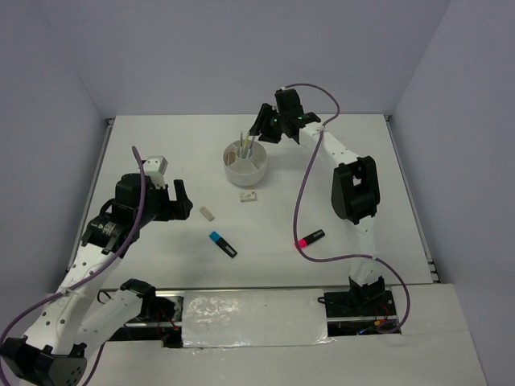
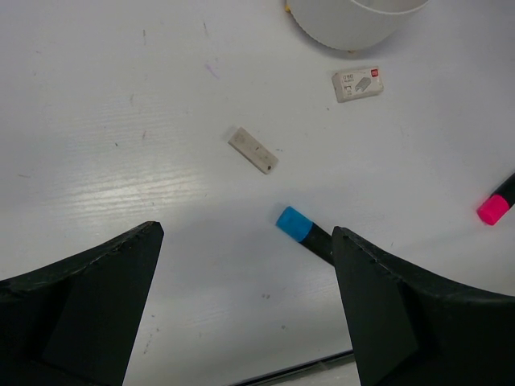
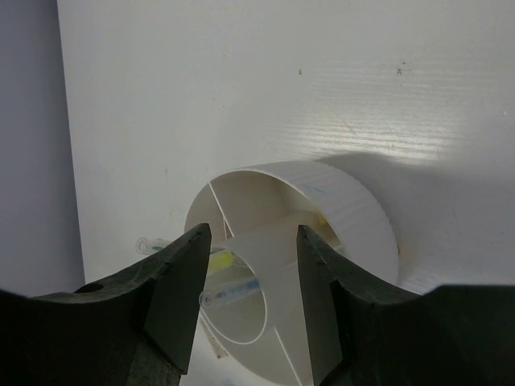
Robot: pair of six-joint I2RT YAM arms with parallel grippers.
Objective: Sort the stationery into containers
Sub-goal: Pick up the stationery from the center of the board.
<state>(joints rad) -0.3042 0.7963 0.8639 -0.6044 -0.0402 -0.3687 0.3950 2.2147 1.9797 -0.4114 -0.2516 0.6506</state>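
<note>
A white table point(image 1: 362, 161) is enclosed by pale walls point(image 1: 201, 48). Pens point(image 1: 246, 145) are stood in the white cup point(image 1: 245, 174). The left gripper point(image 2: 245, 232) is spread wide; the right gripper point(image 3: 253, 230) is parted, empty.

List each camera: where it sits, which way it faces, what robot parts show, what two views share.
Top external: above, behind the bases, facing down on the table; left arm, right arm.
Left wrist: left arm, facing down at blue highlighter; left gripper in front.
Right wrist: right arm, facing into the cup; right gripper in front.
Shared: blue highlighter, top and left wrist.
</note>
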